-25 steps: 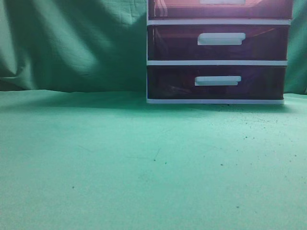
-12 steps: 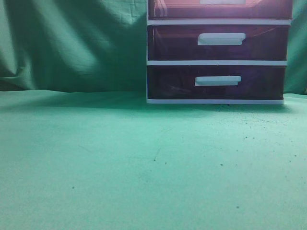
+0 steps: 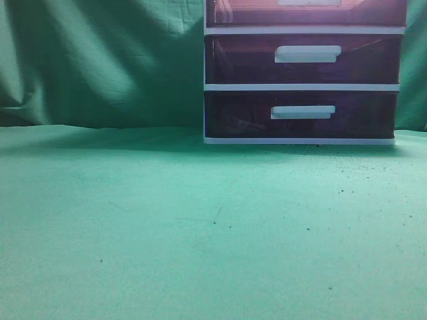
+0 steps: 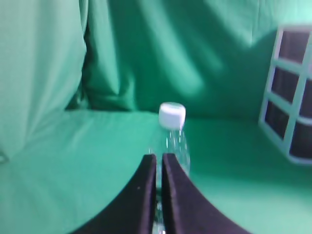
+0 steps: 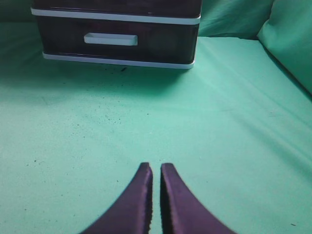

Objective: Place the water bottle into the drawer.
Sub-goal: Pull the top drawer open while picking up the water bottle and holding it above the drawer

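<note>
The clear water bottle (image 4: 178, 146) with a white cap (image 4: 172, 116) stands upright on the green cloth, seen only in the left wrist view. My left gripper (image 4: 159, 157) is shut and empty just in front of it; its dark fingers hide the bottle's lower part. The drawer unit (image 3: 303, 73) with dark drawers and white handles stands at the back right, its drawers shut; it also shows in the left wrist view (image 4: 292, 97) and the right wrist view (image 5: 117, 34). My right gripper (image 5: 156, 168) is shut and empty above the cloth, facing the bottom drawer (image 5: 110, 39). Neither gripper nor the bottle shows in the exterior view.
Green cloth (image 3: 167, 227) covers the table and hangs as a backdrop (image 3: 100, 60) behind it. A fold of cloth rises at the right of the right wrist view (image 5: 292, 34).
</note>
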`<state>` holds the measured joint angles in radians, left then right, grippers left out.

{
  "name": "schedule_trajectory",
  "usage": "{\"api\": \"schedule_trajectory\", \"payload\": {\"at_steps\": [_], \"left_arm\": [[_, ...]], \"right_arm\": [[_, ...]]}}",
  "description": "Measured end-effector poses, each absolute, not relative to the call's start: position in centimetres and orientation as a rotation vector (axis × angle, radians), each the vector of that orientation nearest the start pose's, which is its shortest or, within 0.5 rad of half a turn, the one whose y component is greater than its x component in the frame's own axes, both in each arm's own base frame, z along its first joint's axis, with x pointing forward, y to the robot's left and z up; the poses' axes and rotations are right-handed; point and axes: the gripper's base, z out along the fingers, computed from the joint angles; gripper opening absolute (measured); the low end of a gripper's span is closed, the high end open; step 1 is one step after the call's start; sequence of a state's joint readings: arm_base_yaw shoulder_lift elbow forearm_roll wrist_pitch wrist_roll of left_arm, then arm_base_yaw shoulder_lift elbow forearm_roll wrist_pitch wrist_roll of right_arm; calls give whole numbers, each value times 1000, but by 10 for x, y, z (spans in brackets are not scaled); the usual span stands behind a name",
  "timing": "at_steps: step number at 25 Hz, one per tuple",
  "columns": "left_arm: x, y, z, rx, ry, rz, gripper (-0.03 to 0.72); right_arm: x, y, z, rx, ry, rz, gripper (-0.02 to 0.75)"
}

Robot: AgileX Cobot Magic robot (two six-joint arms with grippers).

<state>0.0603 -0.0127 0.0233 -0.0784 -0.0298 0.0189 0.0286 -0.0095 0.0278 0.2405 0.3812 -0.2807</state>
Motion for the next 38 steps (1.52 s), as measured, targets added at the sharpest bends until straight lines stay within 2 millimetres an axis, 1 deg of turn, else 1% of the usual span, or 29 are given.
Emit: {"api": "schedule_trajectory", "payload": {"at_steps": [5,9,10,12,14,17,20,23,27,30,31,33,35,38], "left_arm": [[55,4,214,-94,1398,2,0],[54,4,219,-137,1348,-48,0],[54,4,222,-143,1352,-59,0],[55,4,234,-159,1374,-83,0],[59,4,245,-168,1433,-91,0],[72,4,256,-183,1592,-93,0],[88,4,264,-194,1707,-92,0],[101,5,268,-224,1765,-116,0],[112,5,271,-265,1795,-150,0],[116,4,269,-399,1791,-267,0],[118,4,268,-403,1799,-269,0],[125,5,267,-343,1857,-215,0],[136,2,270,-228,1933,-157,0],[157,-5,272,-111,2044,-137,0]], "right_arm": [[52,10,171,-141,1867,64,47],[52,10,171,-141,1867,64,47],[52,10,171,-141,1867,64,47],[52,10,171,-141,1867,64,47],[52,10,171,-141,1867,64,47],[52,10,171,-141,1867,64,47],[52,10,171,-141,1867,64,47],[52,10,171,-141,1867,64,47],[52,10,171,-141,1867,64,47],[52,10,171,-141,1867,64,47],[52,10,171,-141,1867,64,47],[52,10,171,-141,1867,64,47],[52,10,171,-141,1867,64,47],[52,10,171,-141,1867,64,47]]}}
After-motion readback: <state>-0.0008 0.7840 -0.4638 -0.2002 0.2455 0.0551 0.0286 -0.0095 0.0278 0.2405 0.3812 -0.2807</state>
